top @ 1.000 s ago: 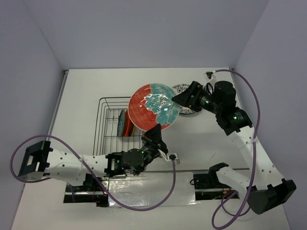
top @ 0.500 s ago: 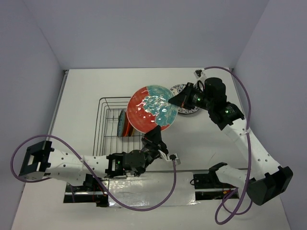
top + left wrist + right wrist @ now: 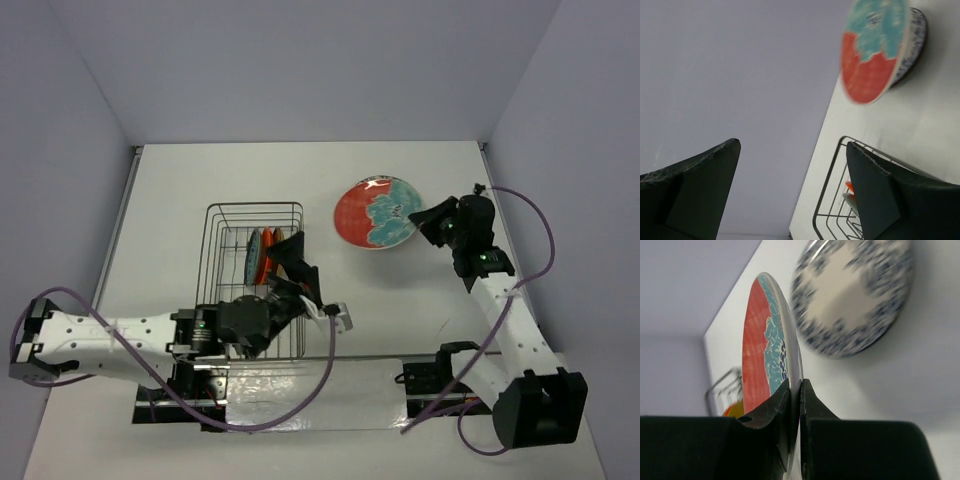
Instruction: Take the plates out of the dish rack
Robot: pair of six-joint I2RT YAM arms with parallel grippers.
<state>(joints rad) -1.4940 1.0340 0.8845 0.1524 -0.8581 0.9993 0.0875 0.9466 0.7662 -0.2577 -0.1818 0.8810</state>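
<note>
My right gripper (image 3: pixel 428 218) is shut on the right rim of the red plate with teal flowers (image 3: pixel 374 212). It holds the plate tilted above the white plate with the blue floral rim (image 3: pixel 852 295), which lies on the table. In the right wrist view the jaws (image 3: pixel 795 386) pinch the red plate (image 3: pixel 760 347) edge-on. My left gripper (image 3: pixel 290 254) stands open and empty over the dish rack (image 3: pixel 225 215). A teal plate (image 3: pixel 253 258) and orange ones (image 3: pixel 270 250) stand in the rack. The left wrist view shows the open gripper (image 3: pixel 792 144) and the red plate (image 3: pixel 871 50) far off.
The rack's wire rim (image 3: pixel 827 192) lies well below my left fingers. White tabletop (image 3: pixel 330 170) runs behind the rack to the back wall. The purple cables (image 3: pixel 330 370) loop near the arm bases.
My left gripper let go of the red plate, opened wide and drew back over the rack. My right gripper shut on the plate's rim and carried it right, over the floral plate.
</note>
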